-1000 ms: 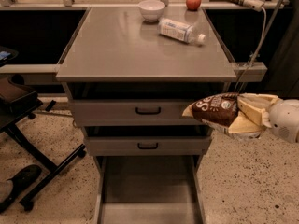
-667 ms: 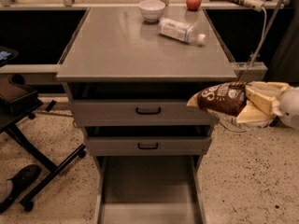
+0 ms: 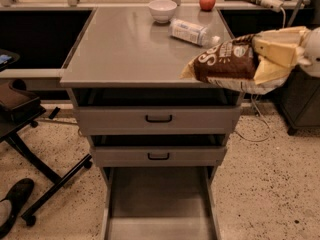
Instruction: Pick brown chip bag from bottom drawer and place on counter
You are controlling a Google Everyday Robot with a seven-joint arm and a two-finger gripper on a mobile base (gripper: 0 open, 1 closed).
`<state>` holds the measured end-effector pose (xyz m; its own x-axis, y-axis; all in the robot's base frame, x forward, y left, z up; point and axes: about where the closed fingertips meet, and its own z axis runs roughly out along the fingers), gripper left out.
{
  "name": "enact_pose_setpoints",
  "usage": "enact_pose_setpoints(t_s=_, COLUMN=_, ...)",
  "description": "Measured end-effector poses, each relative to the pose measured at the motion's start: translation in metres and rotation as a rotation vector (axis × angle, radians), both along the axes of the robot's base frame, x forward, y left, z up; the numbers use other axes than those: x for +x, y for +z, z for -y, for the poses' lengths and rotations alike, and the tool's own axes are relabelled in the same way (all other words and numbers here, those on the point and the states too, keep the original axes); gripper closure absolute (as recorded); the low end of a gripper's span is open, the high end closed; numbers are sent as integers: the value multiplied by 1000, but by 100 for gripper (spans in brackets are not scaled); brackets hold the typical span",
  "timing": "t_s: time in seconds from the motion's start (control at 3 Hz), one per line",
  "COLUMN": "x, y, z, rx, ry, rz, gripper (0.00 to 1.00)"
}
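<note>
The brown chip bag (image 3: 225, 61) is held in the air at the right front corner of the counter (image 3: 125, 49), its left end reaching over the counter's edge. My gripper (image 3: 272, 56), with cream-coloured fingers, comes in from the right and is shut on the bag's right end. The bottom drawer (image 3: 157, 204) is pulled out below, its flat grey inside bare.
A white bowl (image 3: 163, 10), a red apple (image 3: 207, 1) and a clear plastic bottle (image 3: 192, 32) lying on its side are at the counter's back. Two shallower drawers with black handles (image 3: 159, 118) sit above the bottom one. A black stand (image 3: 30, 134) is at the left.
My gripper has lifted the chip bag from beside the top drawer front up to well above the counter top, and a little to the left over its corner.
</note>
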<state>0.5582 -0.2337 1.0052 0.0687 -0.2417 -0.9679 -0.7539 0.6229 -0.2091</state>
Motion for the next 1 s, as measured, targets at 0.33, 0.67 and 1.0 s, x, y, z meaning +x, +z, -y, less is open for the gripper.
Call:
enact_pose_setpoints(t_s=0.33, x=8, y=50, z=-36, rx=85, ry=184, rz=11, gripper=100)
enact_pose_setpoints(t_s=0.67, x=30, y=96, z=-67, rx=170, ry=277, rz=67, gripper=100)
enact_pose_setpoints(t_s=1.0, x=64, y=120, z=-91, rx=242, ry=247, rz=129, gripper=100)
